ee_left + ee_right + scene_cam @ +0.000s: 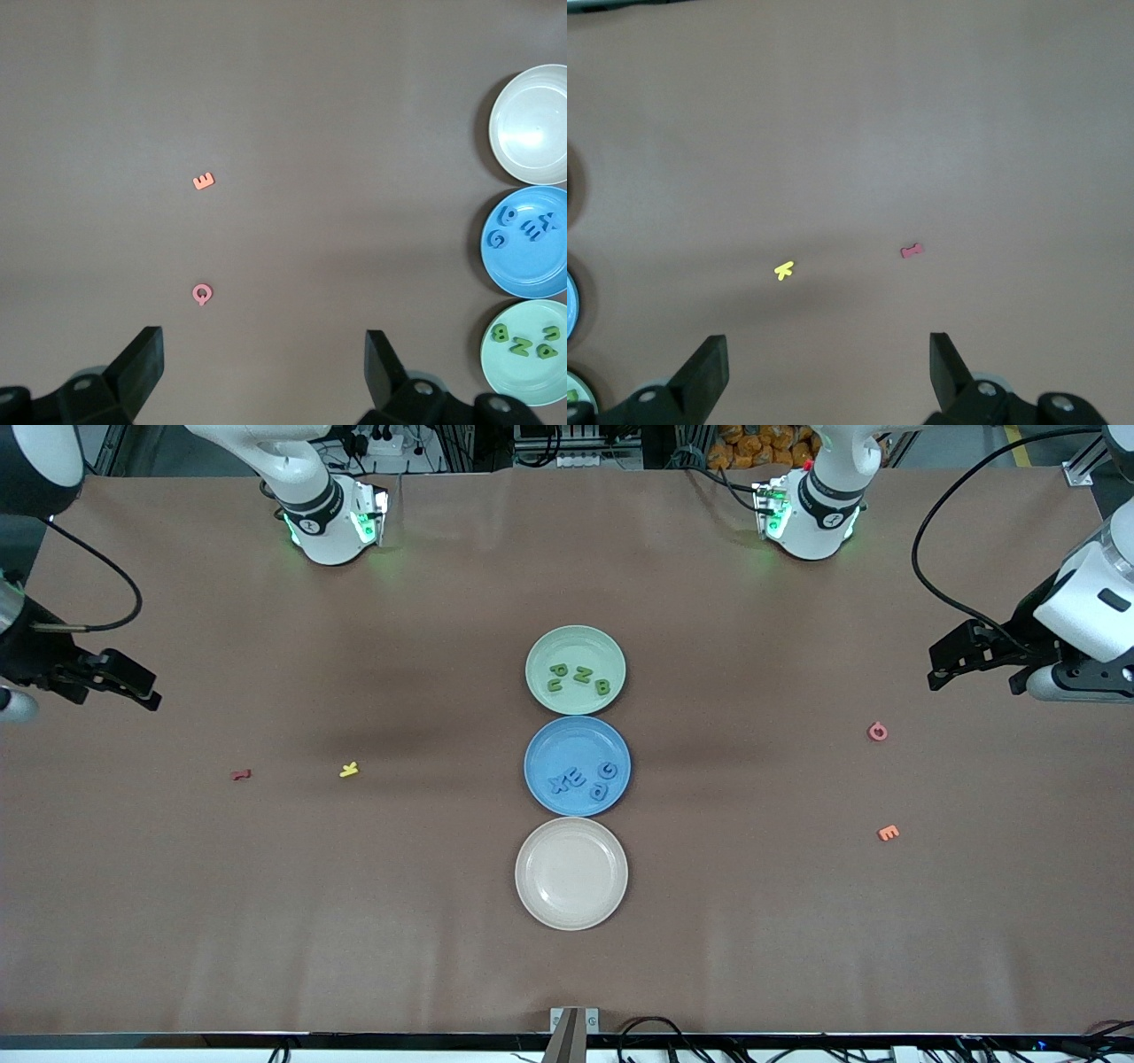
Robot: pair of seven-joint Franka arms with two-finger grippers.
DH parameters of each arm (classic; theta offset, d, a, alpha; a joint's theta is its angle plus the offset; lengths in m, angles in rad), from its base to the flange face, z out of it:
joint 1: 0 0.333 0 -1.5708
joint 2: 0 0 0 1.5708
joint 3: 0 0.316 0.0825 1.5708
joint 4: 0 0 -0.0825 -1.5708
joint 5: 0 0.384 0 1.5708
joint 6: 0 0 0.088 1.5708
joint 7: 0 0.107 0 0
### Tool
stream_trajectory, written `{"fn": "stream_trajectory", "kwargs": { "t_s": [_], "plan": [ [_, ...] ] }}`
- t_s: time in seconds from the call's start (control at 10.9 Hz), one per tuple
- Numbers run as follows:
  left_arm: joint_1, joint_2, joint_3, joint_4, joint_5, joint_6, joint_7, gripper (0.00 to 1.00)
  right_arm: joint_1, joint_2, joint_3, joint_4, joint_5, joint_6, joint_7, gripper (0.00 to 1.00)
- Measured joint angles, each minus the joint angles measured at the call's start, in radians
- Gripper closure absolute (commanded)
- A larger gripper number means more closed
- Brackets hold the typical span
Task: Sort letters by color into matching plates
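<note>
We are looking at three plates sitting in a row in the middle of the table [266, 912]. The farthest plate [576, 638] is holding four letters [580, 676]. The middle plate [576, 731], just beside it, is holding four other letters [574, 779]. The nearest plate [571, 874] is sitting closest to the front camera. Two loose pieces [877, 732] are lying toward the left arm's end, and two other pieces [349, 770] toward the right arm's end.
</note>
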Motion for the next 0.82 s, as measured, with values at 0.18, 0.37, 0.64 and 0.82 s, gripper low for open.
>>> {"fn": "stream_trajectory", "kwargs": {
  "t_s": [0.18,0.37,0.64,0.82],
  "plan": [
    [0.000,0.000,0.000,0.000,0.000,0.000,0.000,0.00,-0.015,-0.025,0.007,0.005,0.014,-0.006,-0.012,0.00],
    [0.000,0.000,0.000,0.000,0.000,0.000,0.000,0.00,-0.015,-0.032,0.021,0.051,0.012,-0.024,-0.081,0.00],
    [0.000,0.000,0.000,0.000,0.000,0.000,0.000,0.00,0.017,-0.051,0.006,0.112,0.012,-0.127,-0.099,0.00],
    [0.000,0.000,0.000,0.000,0.000,0.000,0.000,0.00,0.050,-0.051,-0.018,0.138,0.012,-0.167,-0.101,0.00]
  ]
}}
